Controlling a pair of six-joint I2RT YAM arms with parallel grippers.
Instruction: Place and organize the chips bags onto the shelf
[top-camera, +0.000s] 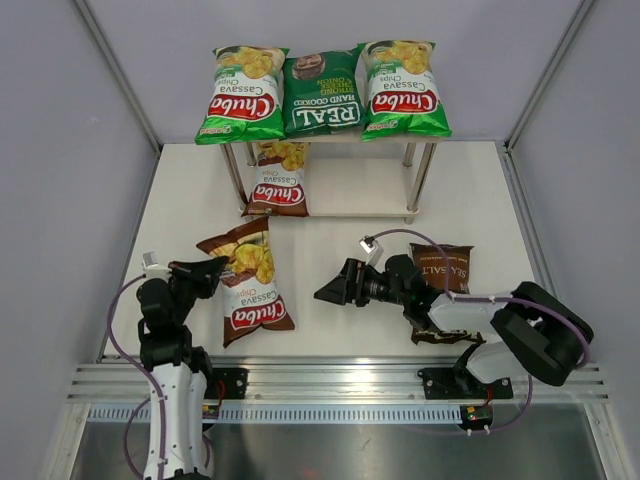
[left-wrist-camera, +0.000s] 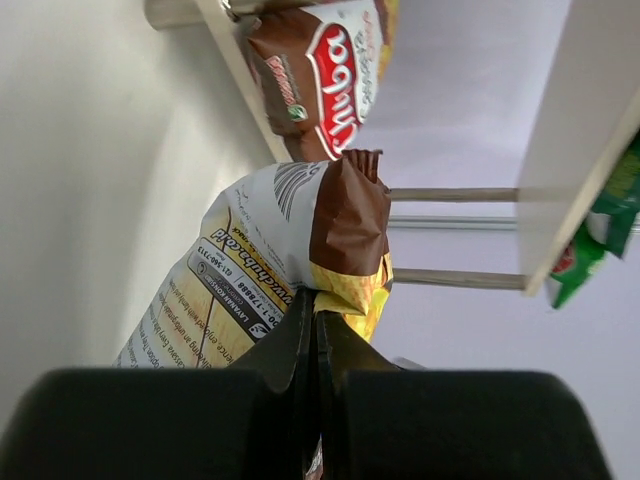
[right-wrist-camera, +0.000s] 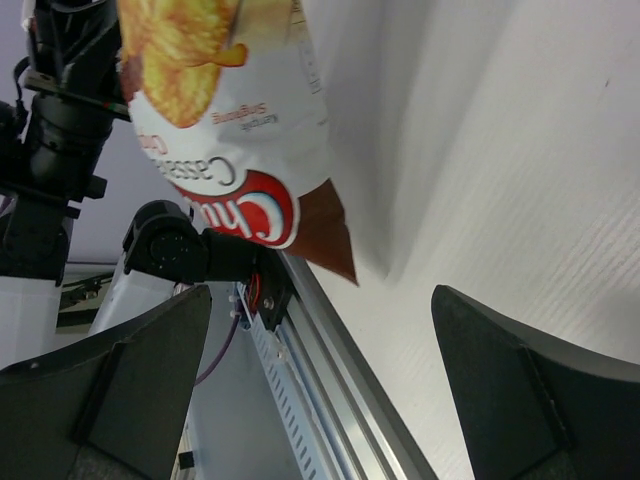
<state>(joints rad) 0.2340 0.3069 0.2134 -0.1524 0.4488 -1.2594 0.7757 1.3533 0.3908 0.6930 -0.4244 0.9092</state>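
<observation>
Two brown Chuba bags are showing glossy and crinkled: the shelved bag (top-camera: 278, 180) is lying on the lower board of the shelf (top-camera: 350, 195). Your left gripper (left-wrist-camera: 315, 300) is pinching the left edge of the second bag (top-camera: 255, 295). Your right gripper (top-camera: 325, 293) is hanging spread, over the open table to the right of the second bag.

Top tier of the shelf (top-camera: 345, 214): the left Chuba bag (top-camera: 241, 95), the REAL bag (top-camera: 322, 92) and the right Chuba bag (top-camera: 404, 88) sit side by side. The lower Chuba bag (top-camera: 278, 180) lies at the bottom tier's left end. In front, the front Chuba bag (top-camera: 250, 285) is at left, and the sea salt bag (top-camera: 448, 268) lies on the table (top-camera: 340, 330) at right, partly under the right arm.
</observation>
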